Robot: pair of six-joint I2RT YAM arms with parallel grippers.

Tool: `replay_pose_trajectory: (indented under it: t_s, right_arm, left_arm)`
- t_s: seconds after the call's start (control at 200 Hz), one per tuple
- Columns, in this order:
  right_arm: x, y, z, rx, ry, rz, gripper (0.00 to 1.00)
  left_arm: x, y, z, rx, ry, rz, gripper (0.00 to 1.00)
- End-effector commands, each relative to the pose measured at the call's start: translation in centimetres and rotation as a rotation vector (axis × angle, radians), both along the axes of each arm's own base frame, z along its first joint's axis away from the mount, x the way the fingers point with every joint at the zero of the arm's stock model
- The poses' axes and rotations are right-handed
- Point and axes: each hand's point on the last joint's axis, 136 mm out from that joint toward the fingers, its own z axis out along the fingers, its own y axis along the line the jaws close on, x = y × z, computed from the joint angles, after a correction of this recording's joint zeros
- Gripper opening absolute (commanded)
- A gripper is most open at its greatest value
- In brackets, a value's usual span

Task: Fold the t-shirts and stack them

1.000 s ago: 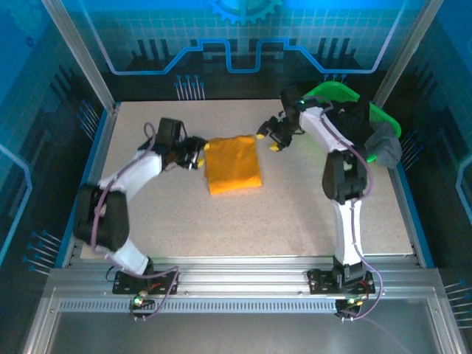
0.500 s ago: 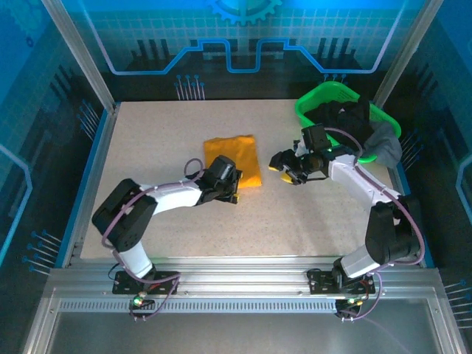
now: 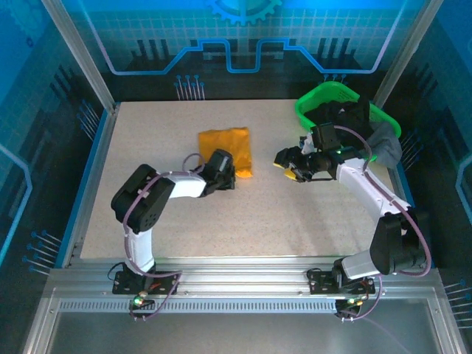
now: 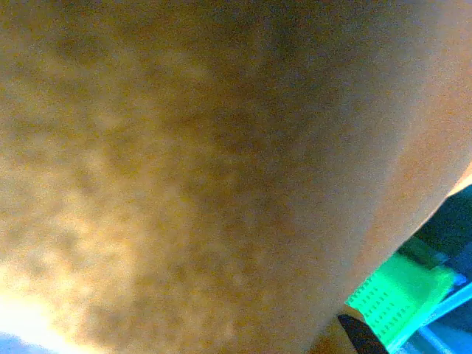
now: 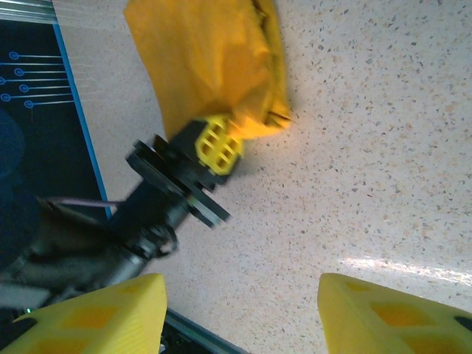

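Since the previous frame the folded t-shirt (image 3: pixel 227 144) has shifted a short way toward the far left corner of the desk (image 3: pixel 295 214). The left arm has drawn its elbow in toward its base, and the right arm has barely moved.

Left tool (image 3: pixel 228 171): set against the near edge of the t-shirt, touching it. From the right wrist, this tool (image 5: pixel 215 150) shows one yellow pad (image 5: pixel 217 146) at the near corner of the cloth, with cloth lying over it. Whether it is pinching the cloth or only pressed against it cannot be told. At the left wrist the orange cloth (image 4: pixel 184 169) sits very close and blurred.

Right tool (image 3: pixel 289 164): in its own wrist view the tool (image 5: pixel 242 310) has its yellow fingers (image 5: pixel 96 313) spread wide with nothing between them. It is over bare desk (image 5: pixel 369 147), apart from the t-shirt (image 5: pixel 206 59), on the side toward the right edge.

T-shirt: a compact folded rectangle, flat on the desk, left of centre and nearer the far edge.

Green plastic basket (image 3: pixel 310 110): at the far right corner, holding dark and grey garments (image 3: pixel 361 125). Part of it (image 4: pixel 398 295) is visible past the cloth.
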Motion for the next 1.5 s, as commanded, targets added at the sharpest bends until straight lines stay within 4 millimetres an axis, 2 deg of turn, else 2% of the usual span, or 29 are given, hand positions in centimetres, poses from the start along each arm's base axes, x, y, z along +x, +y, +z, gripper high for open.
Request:
replay_pose_trajectory:
  t_s: [0.0, 0.165, 0.295, 0.36, 0.46, 0.565, 0.73, 0.815, 0.88, 0.96, 1.061, 1.066, 1.091, 1.106, 1.121, 1.161, 1.171, 1.216, 1.276, 1.391, 1.496]
  right_arm:
    - [-0.5, -0.3, -0.3, 0.011, 0.013, 0.014, 0.58]
    - [-0.3, -0.2, -0.5, 0.013, 0.018, 0.016, 0.57]
    - [0.0, -0.1, -1.0, 0.01, 0.032, 0.018, 0.57]
    - [0.1, -0.1, -1.1, 0.01, 0.033, 0.02, 0.57]
    - [0.2, -0.1, -1.2, 0.007, 0.038, 0.022, 0.57]
    - [0.5, 0.0, -1.2, 0.008, 0.032, 0.022, 0.57]
    - [0.8, 0.3, -1.4, 0.009, 0.03, 0.036, 0.57]
    - [1.1, 0.4, -0.9, 0.009, 0.002, 0.037, 0.57]
    - [1.7, 0.4, 0.3, 0.018, -0.057, 0.033, 0.57]
    - [2.6, 0.4, 3.1, 0.042, -0.186, 0.01, 0.59]
    - [3.7, 0.4, 7.1, 0.084, -0.347, -0.025, 0.67]
    - [3.7, 0.4, 7.2, 0.085, -0.351, -0.027, 0.67]
    - [3.9, 0.3, 8.1, 0.091, -0.376, -0.035, 0.69]
    - [4.0, 0.3, 8.5, 0.095, -0.386, -0.038, 0.71]
    - [4.1, 0.3, 8.9, 0.098, -0.396, -0.04, 0.73]
    - [4.3, 0.3, 10.0, 0.106, -0.421, -0.049, 0.97]
    - [4.4, 0.3, 10.1, 0.108, -0.423, -0.051, 0.99]
    - [4.6, 0.2, 11.1, 0.117, -0.438, -0.065, 1.0]
    - [4.8, -0.2, 11.9, 0.112, -0.442, -0.083, 1.0]
    - [4.5, -1.1, 12.6, 0.072, -0.445, -0.114, 1.0]
    - [3.8, -3.1, 12.8, -0.048, -0.448, -0.161, 1.0]
  left_arm:
    - [2.9, 6.1, 0.9, 0.075, -0.081, -0.037, 0.0]
    - [5.5, 14.9, 1.0, 0.116, -0.119, -0.068, 0.0]
    - [8.8, 21.3, 1.4, 0.137, -0.194, -0.08, 0.0]
    - [10.7, 23.8, 1.8, 0.148, -0.238, -0.122, 0.0]
    - [12.0, 26.9, 1.6, 0.205, -0.224, -0.195, 0.0]
    - [13.2, 28.8, 1.1, 0.2, -0.236, -0.22, 0.0]
    - [12.3, 32.0, 0.0, 0.269, -0.154, -0.186, 0.0]
    - [12.1, 32.5, 0.5, 0.28, -0.164, -0.165, 0.0]
    - [12.2, 32.3, 1.4, 0.283, -0.184, -0.171, 0.11]
    - [12.0, 31.7, 3.7, 0.313, -0.215, -0.181, 0.35]
    - [11.0, 30.9, 8.6, 0.388, -0.273, -0.179, 0.59]
    - [10.9, 30.9, 8.9, 0.394, -0.277, -0.178, 0.62]
    - [10.3, 30.6, 10.2, 0.417, -0.28, -0.178, 0.91]
    - [9.9, 30.4, 11.0, 0.433, -0.286, -0.178, 0.98]
    - [9.5, 30.1, 11.7, 0.447, -0.285, -0.179, 0.99]
    - [8.3, 29.4, 13.6, 0.482, -0.288, -0.181, 0.99]
    - [7.9, 29.1, 14.0, 0.491, -0.287, -0.182, 0.99]
    - [6.3, 28.2, 16.1, 0.535, -0.291, -0.182, 0.99]
    - [4.0, 26.8, 17.9, 0.575, -0.302, -0.17, 0.99]
    - [0.0, 25.0, 20.0, 0.604, -0.366, -0.078, 0.99]
    - [-4.0, 24.8, 21.0, 0.723, -0.314, -0.014, 0.99]
